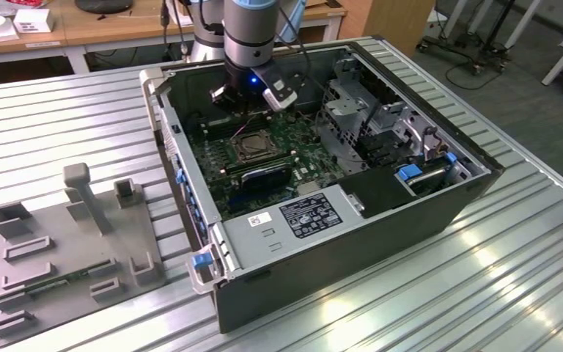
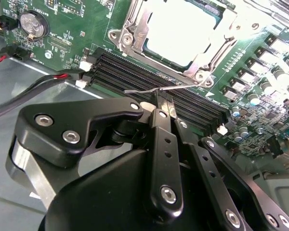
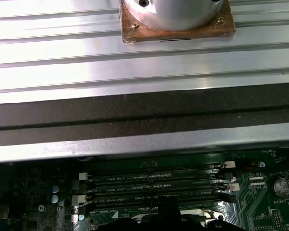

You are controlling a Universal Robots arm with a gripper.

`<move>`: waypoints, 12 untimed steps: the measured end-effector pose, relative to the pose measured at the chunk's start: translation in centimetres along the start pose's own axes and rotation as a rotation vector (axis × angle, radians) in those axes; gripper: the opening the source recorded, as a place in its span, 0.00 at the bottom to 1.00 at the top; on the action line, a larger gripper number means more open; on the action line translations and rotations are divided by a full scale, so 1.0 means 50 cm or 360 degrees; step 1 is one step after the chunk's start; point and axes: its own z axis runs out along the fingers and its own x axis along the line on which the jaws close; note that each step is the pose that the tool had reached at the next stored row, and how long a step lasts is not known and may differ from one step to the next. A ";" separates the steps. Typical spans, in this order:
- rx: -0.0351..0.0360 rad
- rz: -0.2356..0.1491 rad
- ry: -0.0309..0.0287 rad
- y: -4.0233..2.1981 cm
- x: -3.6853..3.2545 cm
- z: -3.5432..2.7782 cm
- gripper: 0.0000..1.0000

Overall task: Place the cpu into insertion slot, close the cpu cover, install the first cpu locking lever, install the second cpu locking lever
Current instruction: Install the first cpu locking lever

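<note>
1. In the exterior view, an open computer case lies on a ribbed metal tabletop. The arm reaches down into the far end of the case. Its lower end hangs over the green board, just beside the square socket. A grey holder plate sits on the tabletop at the exterior view's left, close beside the case.

2. In the second wrist view, the cpu lies flat inside the socket with its pale metal top showing. The silvery cover is folded down around the cpu's edges.
   - A thin wire lever runs along the socket's near side, above the black memory slots.
   - The claw is narrow, with its fingers drawn almost together. The tips are right at the bent end of the lever; whether they pinch it cannot be told.
   - A round coin battery sits on the board off to one side, and red and black cables run beside it.

3. In the first wrist view, the memory slots lie in a row on the board. The dark tip of the claw is just beside them. Past the case wall the ribbed tabletop carries the arm's round base on a brown plate.
</note>
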 end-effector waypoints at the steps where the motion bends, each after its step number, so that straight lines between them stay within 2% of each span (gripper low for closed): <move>1: 0.0000 0.0000 0.00000 0.000 0.000 0.001 0.11; 12: 0.0000 0.0000 0.00001 -0.001 0.000 0.005 0.11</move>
